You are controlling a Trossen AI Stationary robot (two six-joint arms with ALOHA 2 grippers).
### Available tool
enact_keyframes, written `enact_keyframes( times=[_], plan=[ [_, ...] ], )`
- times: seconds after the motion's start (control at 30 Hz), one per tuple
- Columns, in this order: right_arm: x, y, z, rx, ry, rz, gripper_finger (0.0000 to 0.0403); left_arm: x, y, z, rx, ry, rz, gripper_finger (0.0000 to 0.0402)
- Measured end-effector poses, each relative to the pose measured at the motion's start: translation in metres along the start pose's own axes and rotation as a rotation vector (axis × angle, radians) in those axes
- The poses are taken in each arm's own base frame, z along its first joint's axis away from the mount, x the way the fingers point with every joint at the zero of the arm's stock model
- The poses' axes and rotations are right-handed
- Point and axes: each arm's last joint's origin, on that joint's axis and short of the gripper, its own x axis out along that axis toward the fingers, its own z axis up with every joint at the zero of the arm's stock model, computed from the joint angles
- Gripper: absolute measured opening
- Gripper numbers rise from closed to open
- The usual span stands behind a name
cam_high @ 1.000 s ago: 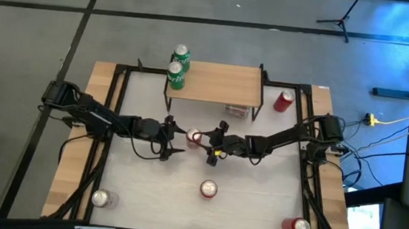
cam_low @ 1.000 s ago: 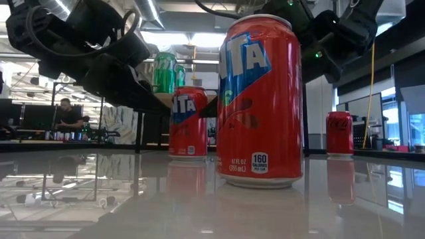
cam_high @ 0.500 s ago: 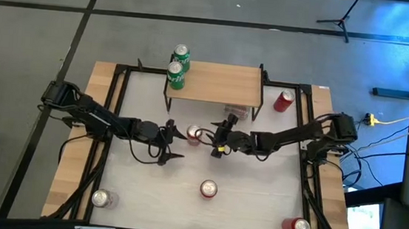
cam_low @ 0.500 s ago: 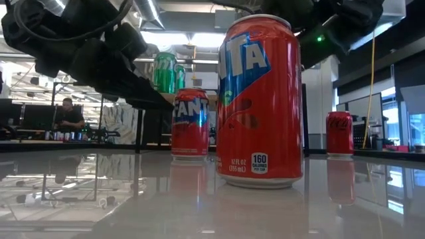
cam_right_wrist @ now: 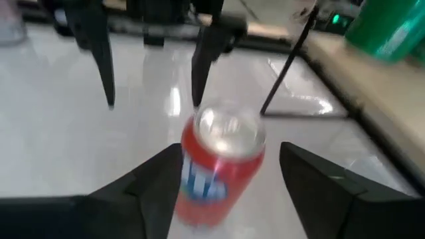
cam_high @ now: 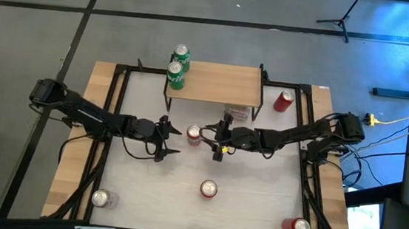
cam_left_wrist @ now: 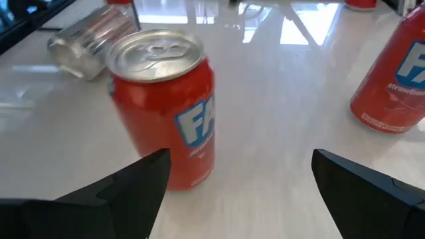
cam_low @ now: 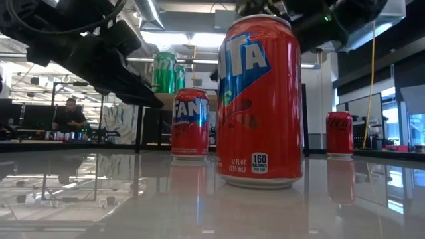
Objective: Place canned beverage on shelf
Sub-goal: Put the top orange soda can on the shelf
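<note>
Progress is small: two green cans (cam_high: 176,75) stand at the shelf (cam_high: 218,84), while open right pincer (cam_high: 211,136) and open left pincer (cam_high: 170,139) flank the red can (cam_high: 194,134), still ungripped, at 6 o'clock of it

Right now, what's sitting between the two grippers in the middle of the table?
One upright red can, in the high view. The left gripper is open on one side, and the right gripper is open on the other. Nothing else is between them.

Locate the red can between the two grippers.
High view: the red can stands mid-table, just in front of the shelf, between left gripper and right gripper.
</note>
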Motion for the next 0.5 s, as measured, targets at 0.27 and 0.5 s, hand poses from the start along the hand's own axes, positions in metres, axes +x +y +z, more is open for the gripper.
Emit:
enact_keyframes(
  times=[0.27, 0.5],
  plan=[
    [0.021, 0.006, 0.032, -0.030, -0.022, 0.057, 0.0316, -0.006, 0.002, -0.003, -0.028, 0.058, 0.022, 0.0355],
    [0.041, 0.005, 0.038, 0.022, 0.093, 0.052, 0.0335, -0.006, 0.002, -0.003, -0.027, 0.058, 0.021, 0.0355]
  ],
)
